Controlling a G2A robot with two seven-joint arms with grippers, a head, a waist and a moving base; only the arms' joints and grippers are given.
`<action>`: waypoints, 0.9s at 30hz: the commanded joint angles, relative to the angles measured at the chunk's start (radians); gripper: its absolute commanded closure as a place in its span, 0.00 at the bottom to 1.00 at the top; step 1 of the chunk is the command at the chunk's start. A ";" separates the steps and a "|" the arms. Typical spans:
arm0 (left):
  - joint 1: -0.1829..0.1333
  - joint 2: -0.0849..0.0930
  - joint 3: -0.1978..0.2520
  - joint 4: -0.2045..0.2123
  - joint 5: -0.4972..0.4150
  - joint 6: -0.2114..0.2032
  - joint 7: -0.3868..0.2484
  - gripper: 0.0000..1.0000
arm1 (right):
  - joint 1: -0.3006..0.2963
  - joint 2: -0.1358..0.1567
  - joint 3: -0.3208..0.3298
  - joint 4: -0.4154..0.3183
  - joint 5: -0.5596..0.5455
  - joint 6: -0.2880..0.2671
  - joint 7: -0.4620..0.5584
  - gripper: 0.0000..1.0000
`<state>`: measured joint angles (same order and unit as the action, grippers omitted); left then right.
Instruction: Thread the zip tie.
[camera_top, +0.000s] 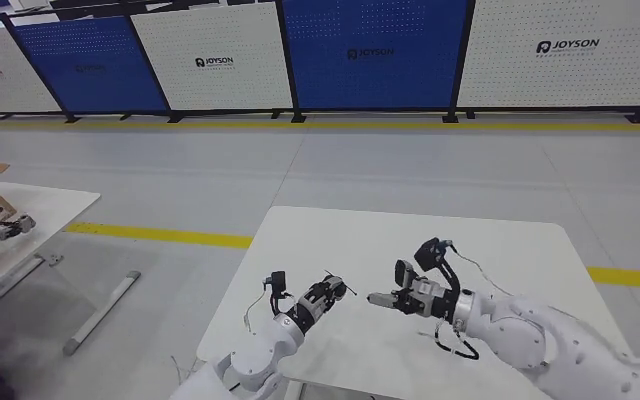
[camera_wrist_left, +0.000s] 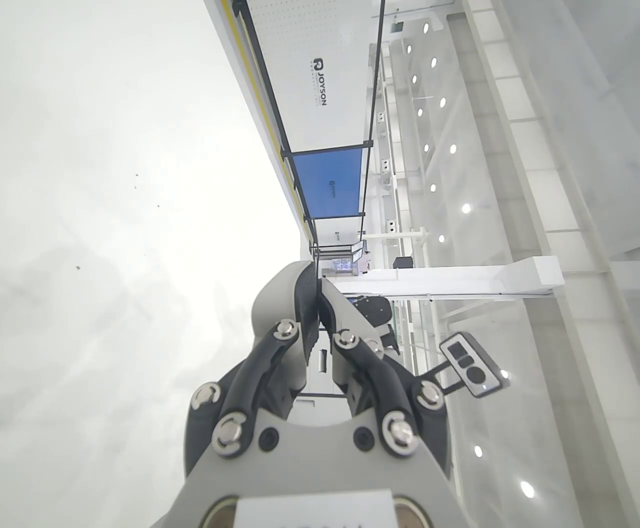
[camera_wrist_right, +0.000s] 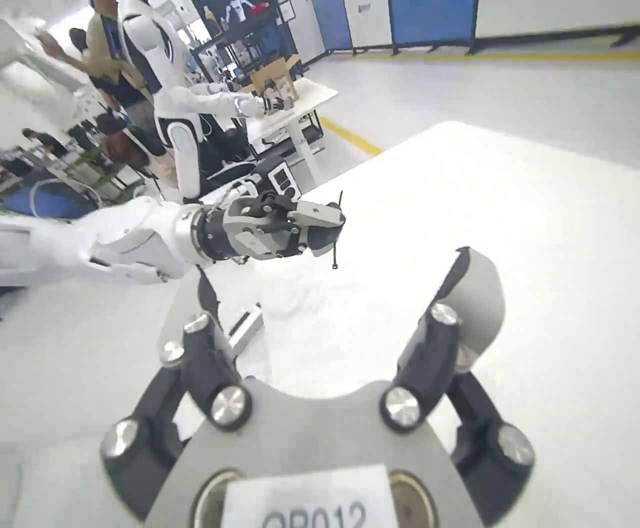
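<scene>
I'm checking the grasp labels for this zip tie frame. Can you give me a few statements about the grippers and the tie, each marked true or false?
1. The left gripper is shut on the zip tie. True.
2. The right gripper is clamped on the tie as well. False: its fingers are spread open and it holds nothing.
3. The zip tie lies flat on the table. False: it is held above the table, sticking out on both sides of the left gripper's fingers.
4. Both grippers are over the white table, their tips pointing towards each other with a gap between them. True.
</scene>
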<state>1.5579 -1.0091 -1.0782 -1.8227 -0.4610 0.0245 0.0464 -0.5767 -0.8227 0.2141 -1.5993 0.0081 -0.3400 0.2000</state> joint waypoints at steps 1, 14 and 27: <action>0.000 0.000 0.000 0.000 0.000 0.000 0.000 1.00 | -0.008 -0.004 0.026 0.017 0.088 0.000 0.057 0.00; 0.000 0.000 0.000 0.000 0.000 0.000 0.000 1.00 | -0.167 -0.104 0.300 0.227 0.539 0.000 0.601 0.00; 0.000 0.000 0.000 0.000 0.000 0.000 0.000 1.00 | -0.167 -0.104 0.300 0.227 0.539 0.000 0.601 0.00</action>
<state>1.5579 -1.0091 -1.0782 -1.8227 -0.4610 0.0245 0.0465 -0.7438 -0.9268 0.5142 -1.3722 0.5467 -0.3400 0.8009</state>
